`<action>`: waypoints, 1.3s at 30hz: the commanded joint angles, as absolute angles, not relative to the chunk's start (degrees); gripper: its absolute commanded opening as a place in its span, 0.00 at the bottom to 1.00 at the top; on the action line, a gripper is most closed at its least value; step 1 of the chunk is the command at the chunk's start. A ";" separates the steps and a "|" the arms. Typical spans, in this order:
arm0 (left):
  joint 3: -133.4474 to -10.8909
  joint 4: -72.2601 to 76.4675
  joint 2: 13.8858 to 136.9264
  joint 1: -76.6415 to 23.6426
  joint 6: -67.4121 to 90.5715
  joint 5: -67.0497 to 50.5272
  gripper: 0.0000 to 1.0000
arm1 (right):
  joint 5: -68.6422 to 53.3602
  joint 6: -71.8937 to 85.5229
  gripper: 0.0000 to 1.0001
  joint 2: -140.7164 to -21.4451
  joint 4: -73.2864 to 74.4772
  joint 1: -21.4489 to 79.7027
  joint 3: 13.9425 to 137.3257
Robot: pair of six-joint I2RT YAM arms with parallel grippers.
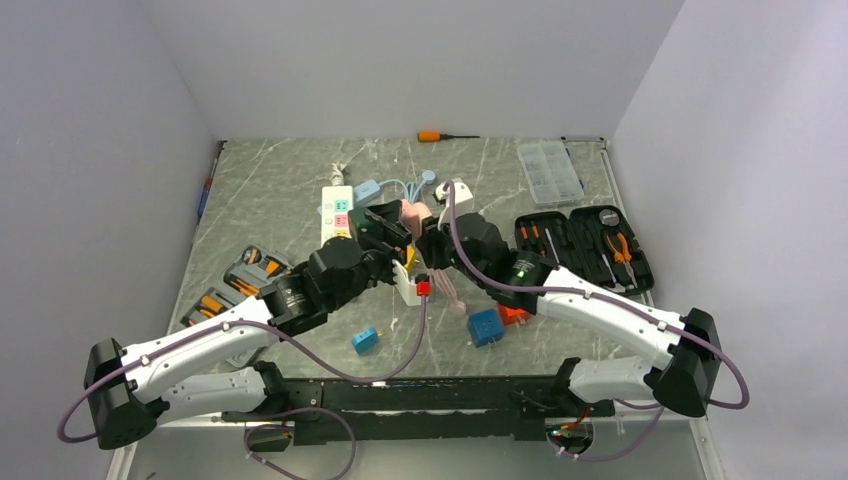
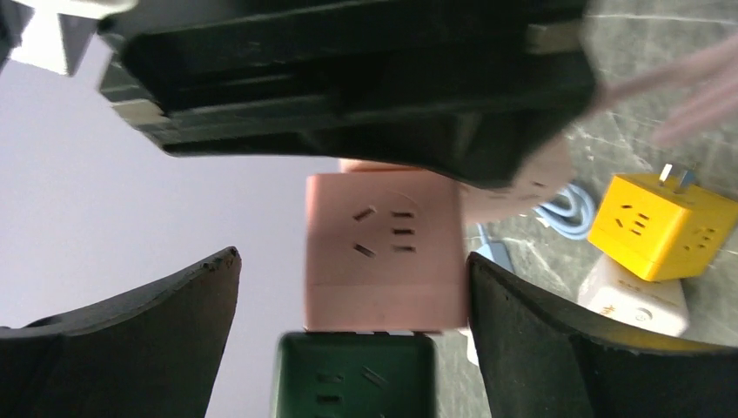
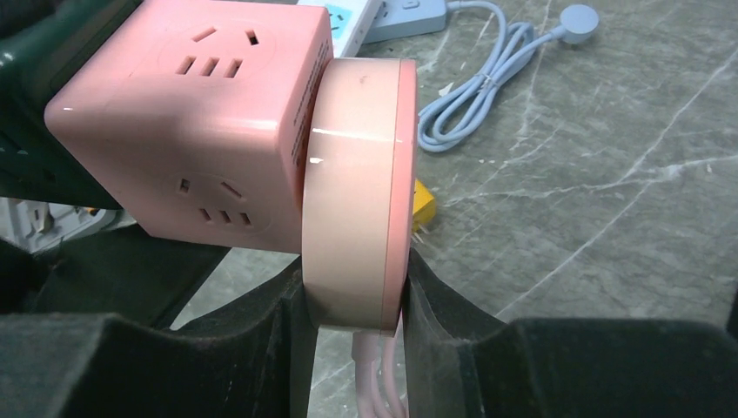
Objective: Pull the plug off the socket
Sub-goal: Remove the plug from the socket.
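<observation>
Plug (image 3: 357, 192), pink and round, is seated against one face of a pink cube socket (image 3: 191, 122), which adjoins a dark green cube (image 2: 352, 374), raised over the counter (image 3: 609, 174). The plug rim is clamped by the right claw (image 3: 352, 296). The left claw (image 2: 352, 257) is spread wide, its fingers flanking the pink cube. A long white power strip (image 1: 338, 205) is seen nearby.

Pink cube (image 3: 200, 122) and pink plug (image 3: 361, 192): smooth plastic with a satin sheen and bright highlights along the edges. Right fingers (image 3: 130, 366): matt black, finely grained. Worktop (image 3: 609, 174): grey stone-look surface with pale veins, faintly glossy. Strip (image 1: 338, 205): white plastic. Yellow cube (image 2: 653, 222): smooth plastic. Box (image 1: 549, 170) near the worktop's far right corner: clear plastic.
</observation>
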State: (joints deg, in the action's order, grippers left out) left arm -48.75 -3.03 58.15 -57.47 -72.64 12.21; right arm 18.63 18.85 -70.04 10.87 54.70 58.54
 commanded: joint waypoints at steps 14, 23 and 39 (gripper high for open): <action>-47.13 -1.25 56.67 -58.69 -79.83 14.73 0.79 | 27.07 19.41 0.00 -68.49 4.87 62.23 64.97; -45.50 -2.20 55.90 -57.53 -83.27 14.83 0.26 | 32.21 20.92 0.00 -68.08 8.27 62.92 64.29; -46.28 -1.19 54.64 -54.40 -83.22 15.80 0.00 | 40.85 28.80 0.00 -66.10 13.56 59.30 59.79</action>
State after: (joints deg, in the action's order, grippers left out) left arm -46.17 -1.34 56.86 -56.88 -80.58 9.15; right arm 31.40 24.82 -70.26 11.97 63.44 59.35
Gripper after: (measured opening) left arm 0.648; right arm 0.372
